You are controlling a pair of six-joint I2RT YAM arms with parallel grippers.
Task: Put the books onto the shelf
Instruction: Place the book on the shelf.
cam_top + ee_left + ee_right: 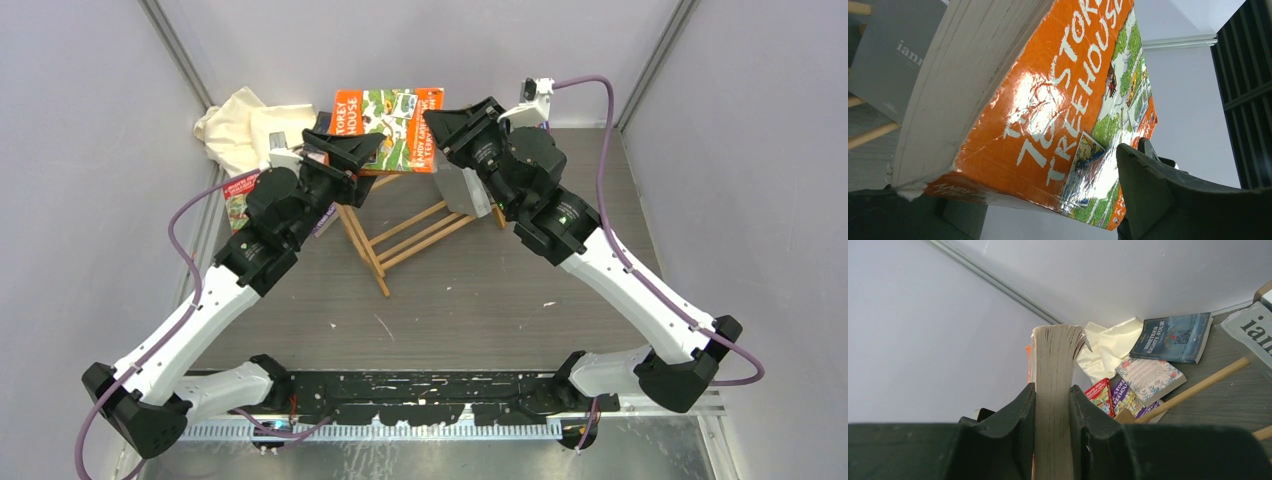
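Glossy-covered orange book (1048,115), pale wooden shelf (410,235), apparently matt grey table (480,300).

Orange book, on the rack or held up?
Held up: the right gripper clamps the orange book by its pages. Whether its lower edge touches the rack, cannot tell.

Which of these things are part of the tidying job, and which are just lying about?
Part of the job: orange book, grey book, dark blue book, wooden shelf.
Just lying about: cream cloth.

The book (385,125) hangs above the shelf's (362,250) far end, cloth (240,125) leftward.
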